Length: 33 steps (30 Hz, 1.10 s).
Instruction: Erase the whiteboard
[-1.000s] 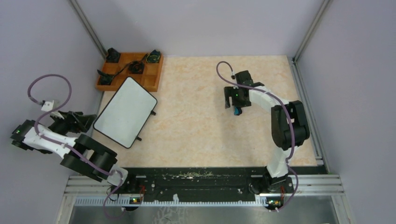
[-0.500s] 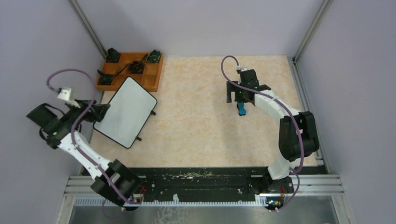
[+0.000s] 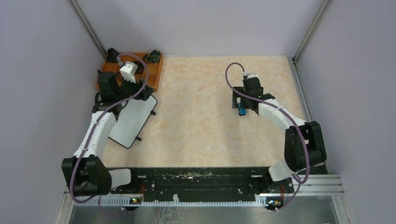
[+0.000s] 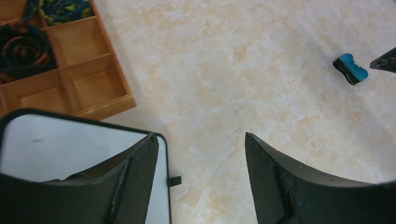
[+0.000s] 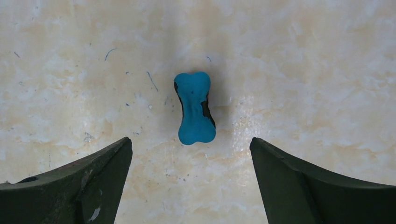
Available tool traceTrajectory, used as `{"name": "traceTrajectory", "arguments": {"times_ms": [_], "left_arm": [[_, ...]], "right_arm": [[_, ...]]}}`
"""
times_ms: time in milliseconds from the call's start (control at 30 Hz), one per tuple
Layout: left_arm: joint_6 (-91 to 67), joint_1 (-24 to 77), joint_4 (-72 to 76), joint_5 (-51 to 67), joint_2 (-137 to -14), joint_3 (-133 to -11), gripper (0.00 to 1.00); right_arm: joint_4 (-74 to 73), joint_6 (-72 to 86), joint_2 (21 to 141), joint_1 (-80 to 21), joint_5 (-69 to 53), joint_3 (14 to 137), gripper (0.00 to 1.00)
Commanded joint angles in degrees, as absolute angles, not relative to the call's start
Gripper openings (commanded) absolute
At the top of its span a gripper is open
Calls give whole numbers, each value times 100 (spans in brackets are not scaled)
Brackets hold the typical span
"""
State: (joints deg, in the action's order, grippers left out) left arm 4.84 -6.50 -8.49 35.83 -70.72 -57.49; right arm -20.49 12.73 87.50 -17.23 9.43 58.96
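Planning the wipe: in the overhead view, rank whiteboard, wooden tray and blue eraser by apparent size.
1. Whiteboard, largest, though the left arm covers part of it.
2. Wooden tray, close behind, also partly covered, so this ranking is unsure.
3. Blue eraser, by far the smallest.

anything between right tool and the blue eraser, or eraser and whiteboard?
Nothing visible. The right tool hangs open directly over the blue eraser, bare table around it. Table between eraser and whiteboard is bare too; the left tool, open, hangs over the board's corner nearest the tray.
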Motion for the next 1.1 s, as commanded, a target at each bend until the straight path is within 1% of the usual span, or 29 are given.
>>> {"name": "traceTrajectory", "arguments": {"times_ms": [0, 200, 300, 400, 467, 567, 733, 933, 1067], "left_arm": [[690, 589, -90, 1832, -7078, -5396, 72], [831, 2178, 409, 1169, -7805, -5001, 71], [932, 2844, 1068, 697, -8086, -4600, 73], [686, 3258, 1852, 87, -8373, -4349, 75], [333, 3372, 2017, -487, -8667, -4475, 76], [40, 3392, 1810, -984, -9143, -4849, 75], [-237, 3402, 1350, -1389, -9683, -5227, 71], [-359, 3401, 1356, -1789, -9821, -5140, 70], [-430, 3401, 1450, -1934, -9590, -4945, 70]], "right_arm": [[-1386, 1391, 8217, -1736, 1389, 5580, 97], [-979, 1326, 8070, -1706, 1561, 5240, 97], [-821, 1244, 8112, -1675, 1608, 5178, 97], [-757, 1224, 8276, -1661, 1772, 5185, 97], [-733, 1213, 8392, -1657, 1812, 5186, 97], [-583, 1277, 8398, -1661, 1915, 5060, 97], [-422, 1408, 8194, -1660, 2240, 4876, 97], [-327, 1451, 8136, -1660, 2499, 4739, 97], [26, 1474, 7882, -1633, 2334, 4445, 98]]}}
